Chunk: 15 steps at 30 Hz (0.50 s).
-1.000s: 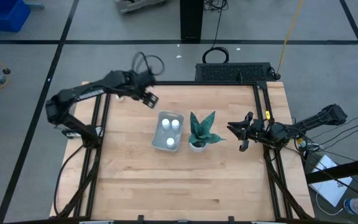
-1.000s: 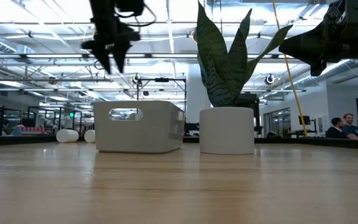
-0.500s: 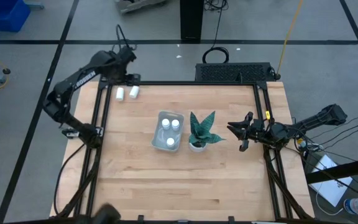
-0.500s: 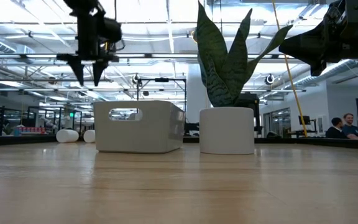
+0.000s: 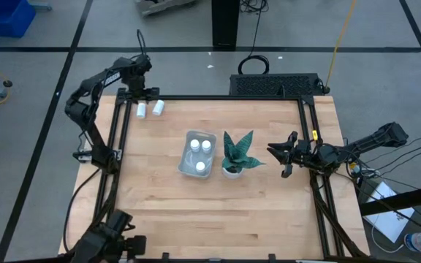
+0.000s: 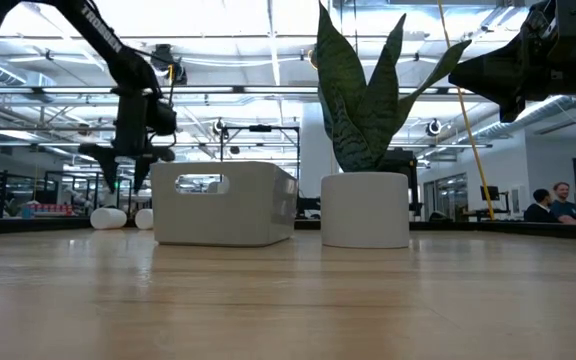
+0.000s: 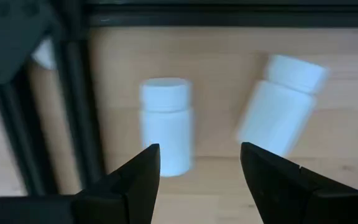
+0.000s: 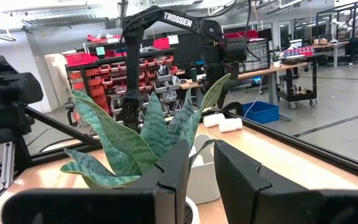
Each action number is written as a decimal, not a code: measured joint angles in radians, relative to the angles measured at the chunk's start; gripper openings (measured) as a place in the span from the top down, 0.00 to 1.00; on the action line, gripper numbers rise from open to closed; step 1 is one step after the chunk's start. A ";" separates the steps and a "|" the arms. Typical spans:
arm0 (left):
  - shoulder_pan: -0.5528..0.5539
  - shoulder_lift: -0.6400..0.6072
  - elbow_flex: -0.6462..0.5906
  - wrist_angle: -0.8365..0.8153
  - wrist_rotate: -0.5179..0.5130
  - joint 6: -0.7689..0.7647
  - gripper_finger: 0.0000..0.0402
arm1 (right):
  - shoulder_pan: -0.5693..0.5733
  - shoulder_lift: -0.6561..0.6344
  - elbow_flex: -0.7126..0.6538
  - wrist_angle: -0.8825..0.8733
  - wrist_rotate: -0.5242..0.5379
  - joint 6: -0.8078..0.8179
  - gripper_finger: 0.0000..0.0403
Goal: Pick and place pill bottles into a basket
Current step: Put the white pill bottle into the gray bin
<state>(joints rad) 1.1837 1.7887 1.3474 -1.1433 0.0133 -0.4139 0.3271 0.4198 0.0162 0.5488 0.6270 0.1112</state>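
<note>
Two white pill bottles lie on their sides at the table's far left corner, one [image 5: 142, 109] left of the other [image 5: 157, 107]. They also show in the left wrist view [image 7: 166, 124] [image 7: 281, 102]. My left gripper [image 5: 143, 93] [image 7: 197, 168] hangs open above them, pointing down, touching nothing. The pale basket [image 5: 199, 153] [image 6: 223, 205] stands mid-table with three bottles upright inside, such as one [image 5: 200, 167] at its near end. My right gripper [image 5: 283, 155] [image 8: 201, 168] waits shut, above the table right of the plant.
A small white pot with a green spiky plant [image 5: 234, 155] [image 6: 365, 208] stands right beside the basket. Dark frame rails [image 5: 123, 117] run along the table's left, far and right edges, close to the two lying bottles. Bare wood lies toward the near edge.
My left gripper has gone from beside the basket's far left corner toward the table's far left corner and come down over the two lying bottles. The bottles and the basket have stayed where they were.
</note>
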 joint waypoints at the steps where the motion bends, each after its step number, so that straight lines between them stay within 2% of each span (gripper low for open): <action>1: 0.002 0.005 -0.002 0.013 -0.003 -0.013 0.43 | 0.000 0.000 0.000 0.000 0.000 0.000 0.82; 5: 0.005 0.007 -0.023 0.087 -0.009 -0.007 0.43 | 0.000 0.000 0.000 0.000 0.000 0.000 0.82; 15: 0.005 0.007 -0.058 0.128 -0.062 -0.093 0.43 | 0.000 0.000 0.000 0.000 0.000 0.000 0.82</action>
<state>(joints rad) 1.1884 1.7958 1.2896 -1.0150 -0.0492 -0.5072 0.3269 0.4200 0.0162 0.5484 0.6270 0.1110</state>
